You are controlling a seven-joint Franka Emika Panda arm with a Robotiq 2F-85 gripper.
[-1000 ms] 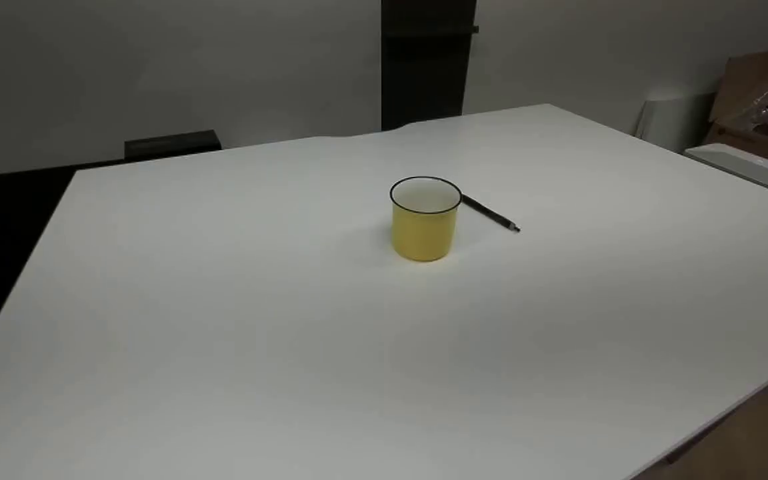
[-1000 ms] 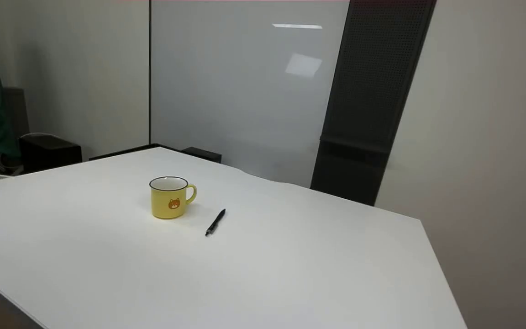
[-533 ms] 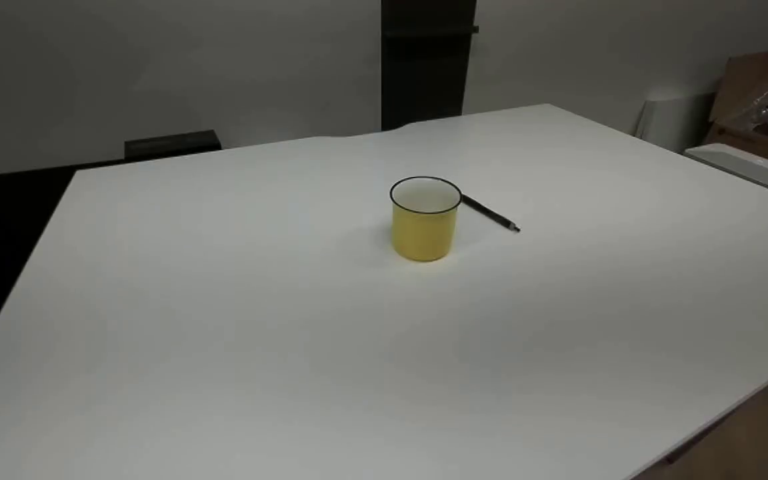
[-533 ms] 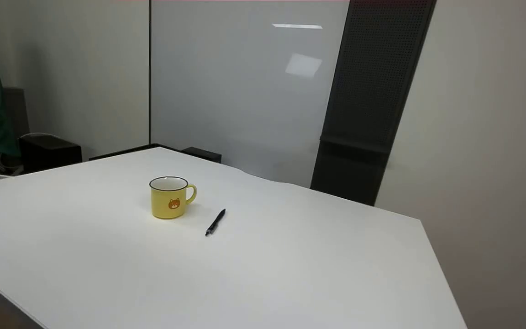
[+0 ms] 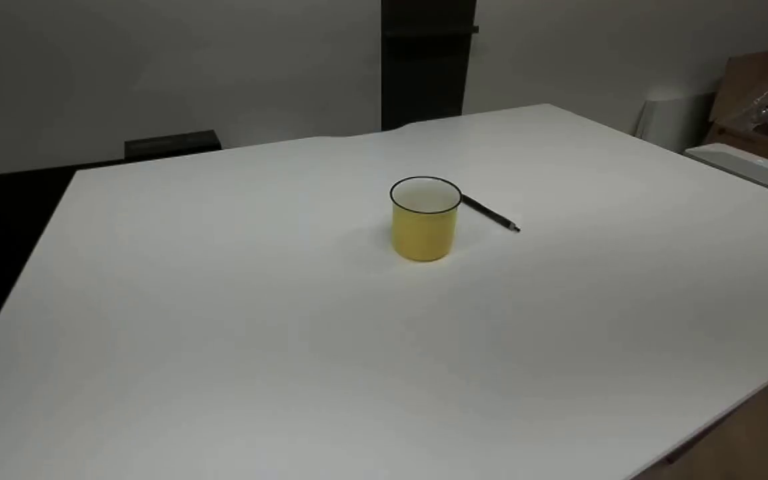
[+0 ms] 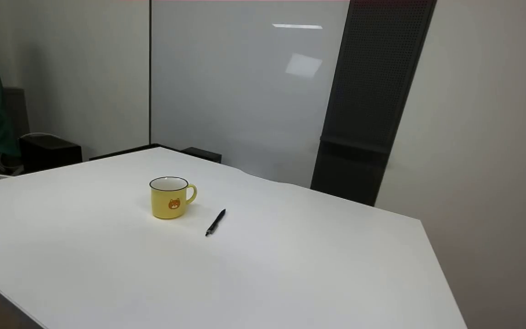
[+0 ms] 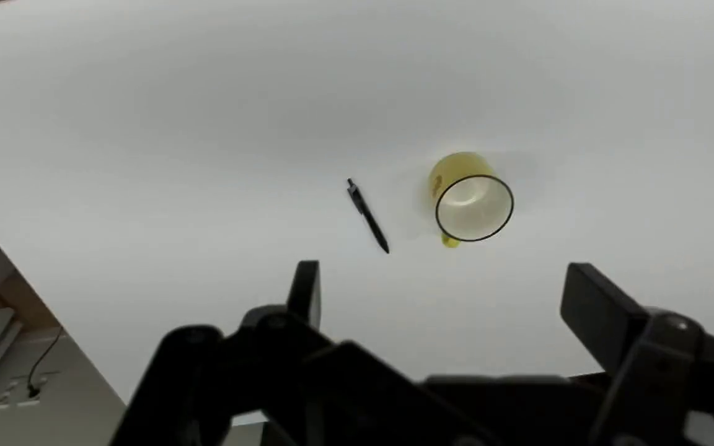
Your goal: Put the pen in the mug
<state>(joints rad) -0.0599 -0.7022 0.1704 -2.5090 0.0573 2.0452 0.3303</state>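
With jaws wide apart, a grasp of the slim black plastic-looking pen (image 7: 367, 216) beside the cylindrical yellow enamel-looking mug (image 7: 470, 198) is seemingly being prepared, descent and closing being needed.

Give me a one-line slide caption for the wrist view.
Open fingers in the foreground; a black pen lies beside an upright yellow mug on the white table.

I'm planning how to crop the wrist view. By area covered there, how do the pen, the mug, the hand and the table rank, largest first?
1. Table, running past the frame
2. Hand, probably enlarged by its nearness
3. Mug
4. Pen, a thin strip
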